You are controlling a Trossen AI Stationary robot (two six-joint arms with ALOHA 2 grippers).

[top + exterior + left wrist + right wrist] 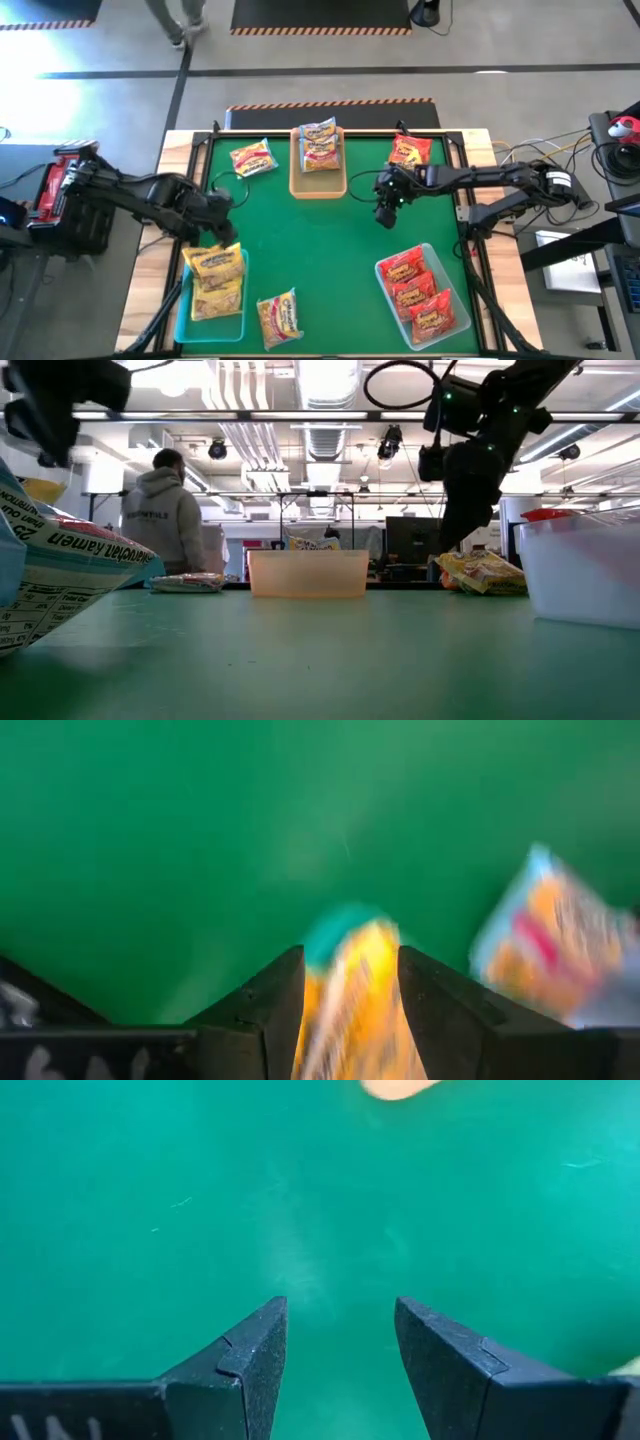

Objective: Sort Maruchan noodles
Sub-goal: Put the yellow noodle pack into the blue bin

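The Maruchan noodles are spread about the green table. Yellow packets lie in the teal tray (210, 290) at the near left. One yellow packet (280, 318) lies loose beside it and another (252, 158) at the far left. Silvery packets (318, 143) sit in the tan tray (318, 182). A red packet (410, 150) lies at the far right. More red ones (422, 295) fill the near-right tray. My left gripper (222, 222) hangs over the teal tray's far end, its fingers apart. My right gripper (385, 215) is open over bare table, right of the tan tray. My left gripper (350, 955) points steeply down, with a blurred yellow packet (350, 1000) showing in the gap between its two fingers. Whether the fingers touch the packet I cannot tell.
Wooden rails edge the table (190, 150). The middle of the green mat (320, 250) is bare. In the low view a person in a grey hooded top (170, 510) stands in the room beyond the table's far edge.
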